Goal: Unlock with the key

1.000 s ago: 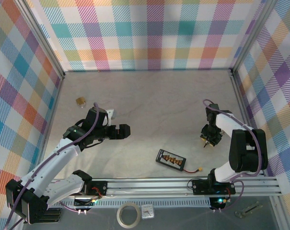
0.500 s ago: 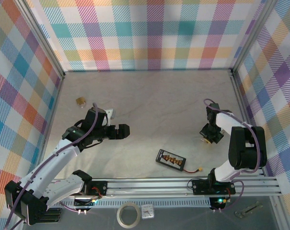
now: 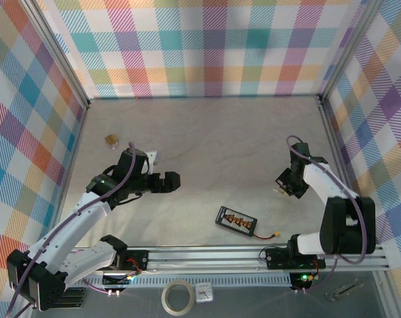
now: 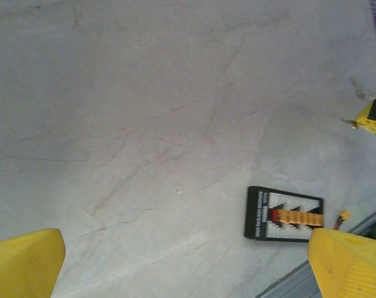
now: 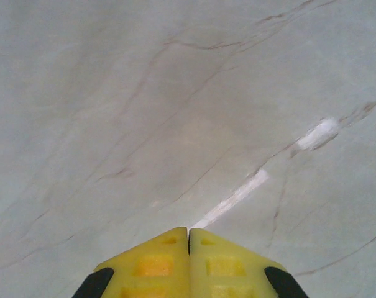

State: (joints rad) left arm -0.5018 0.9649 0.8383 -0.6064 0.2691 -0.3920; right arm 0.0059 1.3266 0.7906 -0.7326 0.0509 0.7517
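yellow left jaws spread wide over veined, marble-grey surface [image 4: 144, 124]. right jaws pressed flat together. squat brassy lock [image 3: 111, 139] far left.

A small brass-coloured padlock [image 3: 111, 140] sits on the table at the far left (details too small to tell). The key [image 5: 231, 198], a thin pale sliver, juts from the pressed-together tips of the right gripper [image 5: 189, 231].

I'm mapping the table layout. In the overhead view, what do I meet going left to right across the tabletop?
small brass lock → left hand → black board with orange connectors → right hand
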